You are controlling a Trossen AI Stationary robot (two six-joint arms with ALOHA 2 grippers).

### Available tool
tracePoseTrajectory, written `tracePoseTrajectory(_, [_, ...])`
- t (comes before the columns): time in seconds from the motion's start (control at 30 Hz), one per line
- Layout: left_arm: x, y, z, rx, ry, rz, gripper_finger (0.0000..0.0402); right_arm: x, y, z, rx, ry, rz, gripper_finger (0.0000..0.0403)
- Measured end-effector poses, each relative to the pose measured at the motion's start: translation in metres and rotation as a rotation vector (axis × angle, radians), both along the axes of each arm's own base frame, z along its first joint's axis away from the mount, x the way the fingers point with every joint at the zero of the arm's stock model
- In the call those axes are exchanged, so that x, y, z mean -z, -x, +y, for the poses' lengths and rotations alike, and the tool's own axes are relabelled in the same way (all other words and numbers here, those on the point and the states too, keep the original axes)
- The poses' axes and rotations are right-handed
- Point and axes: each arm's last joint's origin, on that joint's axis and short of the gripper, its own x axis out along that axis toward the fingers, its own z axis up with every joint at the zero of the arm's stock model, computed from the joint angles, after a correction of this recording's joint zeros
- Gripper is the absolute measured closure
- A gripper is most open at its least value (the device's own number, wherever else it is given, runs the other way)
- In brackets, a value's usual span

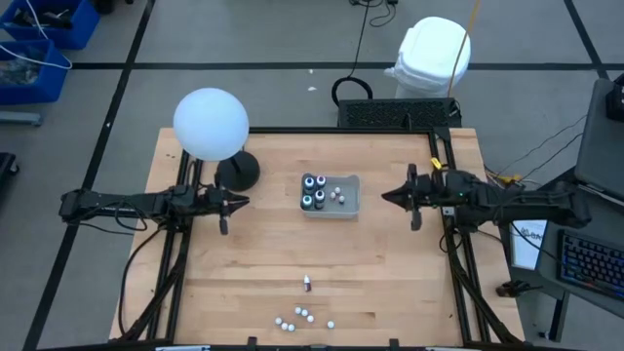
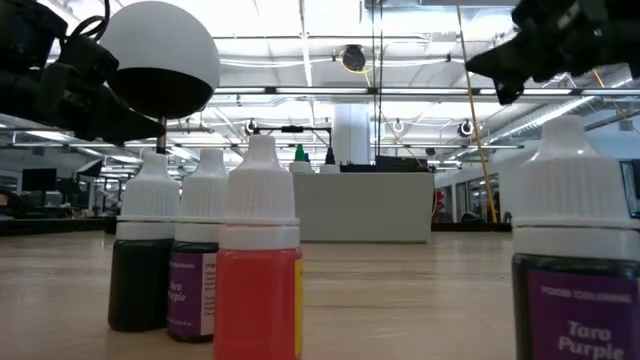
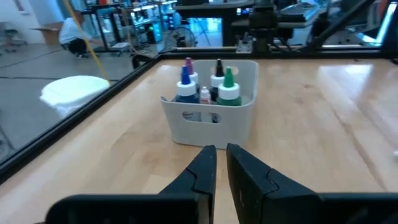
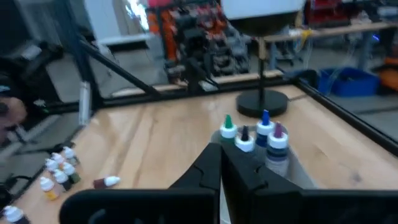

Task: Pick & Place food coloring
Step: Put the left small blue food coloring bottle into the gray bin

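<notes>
food coloring (image 1: pixel 304 316) untouched; right hand (image 1: pixel 386 196) closed, empty; left hand (image 1: pixel 244 203) nearly closed, empty.

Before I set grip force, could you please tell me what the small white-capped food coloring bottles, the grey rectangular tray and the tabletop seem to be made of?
The small white-capped food coloring bottles look like translucent soft plastic, since their dye shows through; the ribbed caps are matte white plastic. The grey rectangular tray appears to be matte moulded plastic, with rounded corners and a cut-out handle. The tabletop looks like light wood with a smooth, faintly glossy finish; grain lines show.
</notes>
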Motion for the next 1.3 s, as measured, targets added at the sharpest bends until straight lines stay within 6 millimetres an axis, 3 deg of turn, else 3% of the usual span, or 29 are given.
tracePoseTrajectory(0.17, [0.000, 0.000, 0.001, -0.035, -0.004, -0.003, 0.0355, 0.028, 0.004, 0.001, -0.014, 0.015, -0.059, 0.0402])
tracePoseTrajectory(0.4, [0.000, 0.000, 0.001, -0.039, -0.005, -0.003, 0.0355, 0.042, 0.009, -0.001, -0.026, 0.050, -0.071, 0.0402])
tracePoseTrajectory(0.83, [-0.006, -0.001, 0.002, -0.055, -0.002, -0.067, 0.0355, 0.037, 0.014, -0.005, 0.016, 0.109, -0.218, 0.0403])
tracePoseTrajectory(1.3, [-0.003, -0.001, -0.002, 0.020, 0.033, -0.037, 0.0355, 0.040, 0.013, -0.004, -0.011, 0.115, -0.190, 0.0403])
